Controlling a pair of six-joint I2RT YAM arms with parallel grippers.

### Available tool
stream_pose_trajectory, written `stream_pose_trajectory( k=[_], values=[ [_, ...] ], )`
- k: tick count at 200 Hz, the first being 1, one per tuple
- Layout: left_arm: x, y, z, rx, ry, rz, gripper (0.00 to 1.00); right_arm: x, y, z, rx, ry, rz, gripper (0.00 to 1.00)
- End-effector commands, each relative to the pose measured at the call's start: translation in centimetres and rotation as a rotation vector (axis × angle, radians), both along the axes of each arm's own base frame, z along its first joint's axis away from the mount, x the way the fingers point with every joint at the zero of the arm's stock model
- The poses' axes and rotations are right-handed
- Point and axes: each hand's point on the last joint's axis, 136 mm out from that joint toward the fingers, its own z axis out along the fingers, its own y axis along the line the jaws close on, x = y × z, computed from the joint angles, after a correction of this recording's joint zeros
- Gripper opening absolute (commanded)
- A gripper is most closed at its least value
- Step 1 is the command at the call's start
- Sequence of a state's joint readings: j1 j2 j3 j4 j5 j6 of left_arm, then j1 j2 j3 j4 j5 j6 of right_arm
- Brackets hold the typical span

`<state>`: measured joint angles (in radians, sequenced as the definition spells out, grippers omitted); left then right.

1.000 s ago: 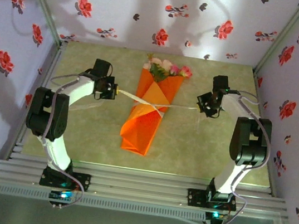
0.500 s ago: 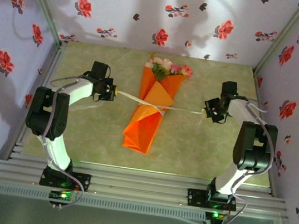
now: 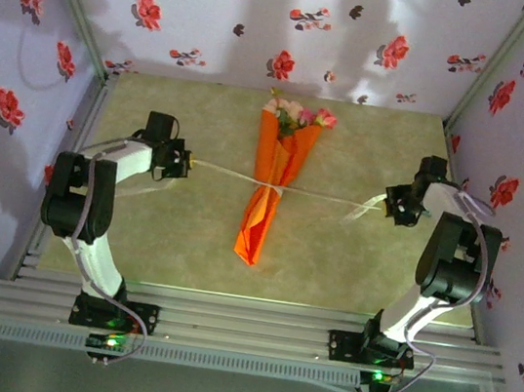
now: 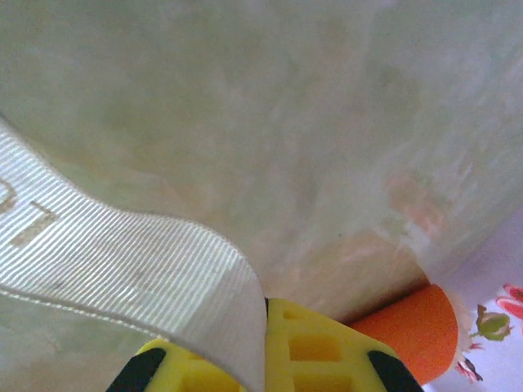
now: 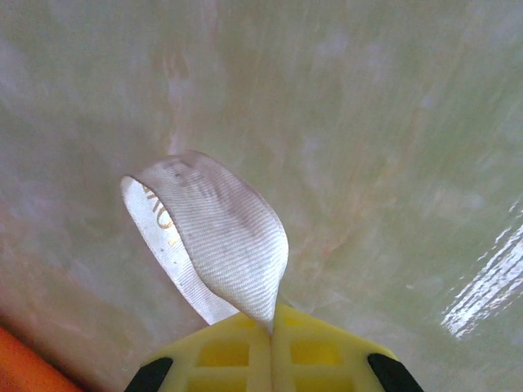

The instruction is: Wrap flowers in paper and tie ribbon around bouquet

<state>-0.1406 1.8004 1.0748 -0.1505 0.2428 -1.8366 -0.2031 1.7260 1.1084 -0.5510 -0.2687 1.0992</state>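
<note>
Ribbon (image 4: 122, 269) pulled tighter; bouquet (image 3: 262, 206) cinched slim, orange

Pale green marbled table (image 3: 351, 259), glossy top. The bouquet (image 3: 272, 183) lies flat at center, slim orange cone w/ tip toward the near edge, blooms at the far end by the back wall. Ribbon (image 3: 221, 170) crosses L-to-R at its waist; can't tell if it touches the top.

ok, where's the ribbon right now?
In the top view the ribbon runs taut across the table, cinched around the middle of the bouquet, pinched on one side by the left claw and on the other by the right claw.
</note>
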Motion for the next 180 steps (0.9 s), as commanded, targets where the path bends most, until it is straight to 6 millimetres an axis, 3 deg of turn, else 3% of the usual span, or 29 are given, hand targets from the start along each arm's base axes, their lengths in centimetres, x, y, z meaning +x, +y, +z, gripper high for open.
stream_pose_trajectory(
  k=[1,44,126,155,180],
  values=[
    [-0.1,1.6,0.4,0.012,-0.018,0.04,0.0,-0.9,-2.9,0.2,-0.066,0.018,-0.074,0.0],
    [-0.6,3.5,0.2,-0.006,-0.022,0.103,0.0,-0.9,-5.9,0.3,-0.096,0.028,-0.133,0.0],
    [-1.2,5.6,0.4,0.0,-0.015,0.134,0.0,-1.3,-9.1,0.6,-0.105,0.027,-0.234,0.0],
    [-1.4,4.7,0.2,-0.004,0.005,0.095,0.0,-0.9,-8.2,0.5,-0.086,0.024,-0.218,0.0],
    [-1.6,2.0,0.0,-0.037,0.031,0.026,0.02,-0.8,-6.2,-0.1,-0.064,0.034,-0.192,0.0]
  ],
)
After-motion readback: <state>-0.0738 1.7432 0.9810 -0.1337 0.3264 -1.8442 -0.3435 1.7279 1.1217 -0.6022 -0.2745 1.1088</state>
